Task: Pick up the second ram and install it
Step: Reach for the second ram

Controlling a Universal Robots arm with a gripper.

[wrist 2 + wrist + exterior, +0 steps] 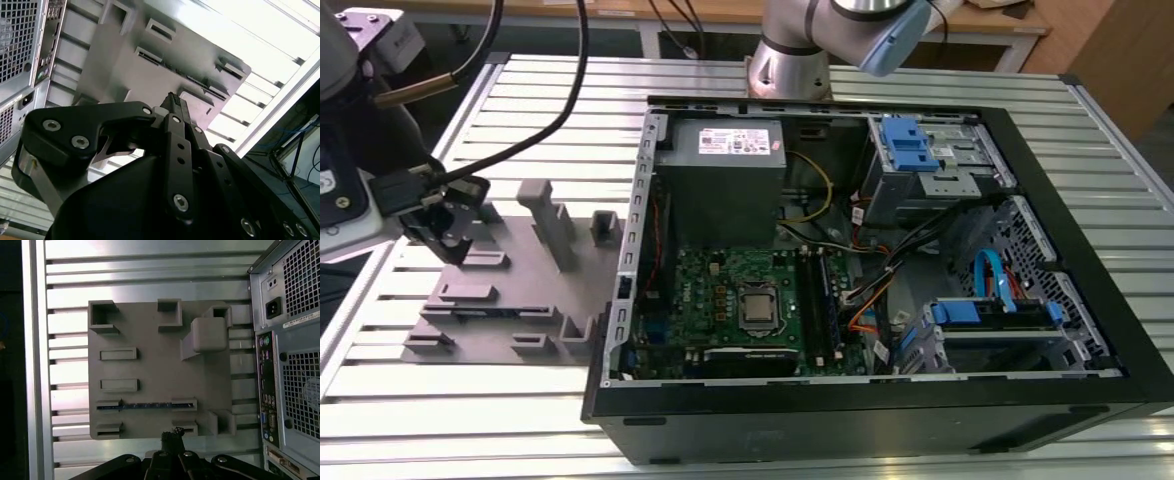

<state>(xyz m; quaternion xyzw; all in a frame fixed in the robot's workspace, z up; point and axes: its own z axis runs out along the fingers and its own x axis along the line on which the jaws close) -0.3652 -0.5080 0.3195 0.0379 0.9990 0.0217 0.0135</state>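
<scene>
The tool (172, 434) hangs at the edge of the grey fixture plate (150, 350), fingers closed on nothing (tips meeting in both wrist views). The second ram (145, 405) sits in a plate slot near the tool. The open computer case (854, 415) stands beside the plate on the slatted worktop (520, 90).

Second ram (145, 405): long, thin, flat stick, dark with bluish tint, seen edge-on in first wrist view. Stood on long edge, level, not tilted. Seated in narrow slot of grey fixture plate (160, 360), both ends held in low end blocks. Slot located near one plate edge, one further block pair beyond it. Stick not gripped.
</scene>
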